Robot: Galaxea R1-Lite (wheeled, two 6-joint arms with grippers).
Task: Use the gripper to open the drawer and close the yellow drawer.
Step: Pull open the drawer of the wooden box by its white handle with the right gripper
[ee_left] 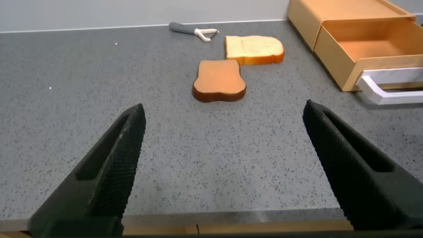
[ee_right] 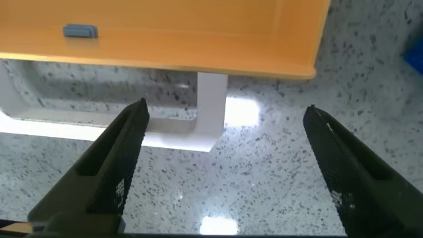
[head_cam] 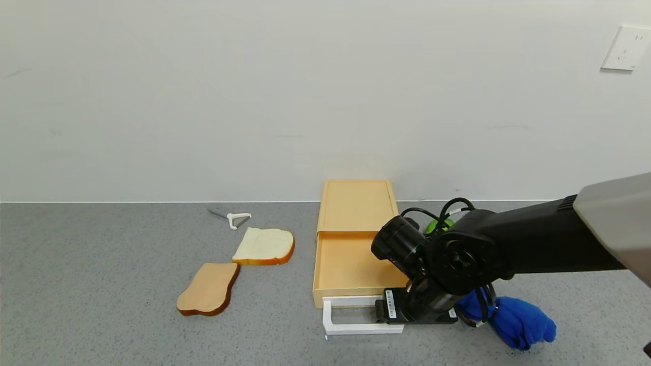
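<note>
The pale yellow-tan drawer [head_cam: 346,264] is pulled out of its flat case [head_cam: 356,203] and a small grey-blue object is inside it. Its white loop handle [head_cam: 356,328] faces me. My right gripper [head_cam: 414,317] points down over the handle's right end. In the right wrist view the right gripper [ee_right: 226,109] is open, with the handle's corner post [ee_right: 210,99] between the fingers, nearer one finger [ee_right: 119,158], below the drawer front [ee_right: 198,39]. My left gripper [ee_left: 223,108] is open and empty above the table's near edge, far left of the drawer [ee_left: 370,46]; it is out of the head view.
Two bread slices [head_cam: 264,246] [head_cam: 208,288] and a white peeler [head_cam: 235,218] lie left of the drawer. A blue cloth [head_cam: 519,320] lies right of the right gripper. A green object [head_cam: 437,225] sits behind the right wrist. The wall stands close behind the case.
</note>
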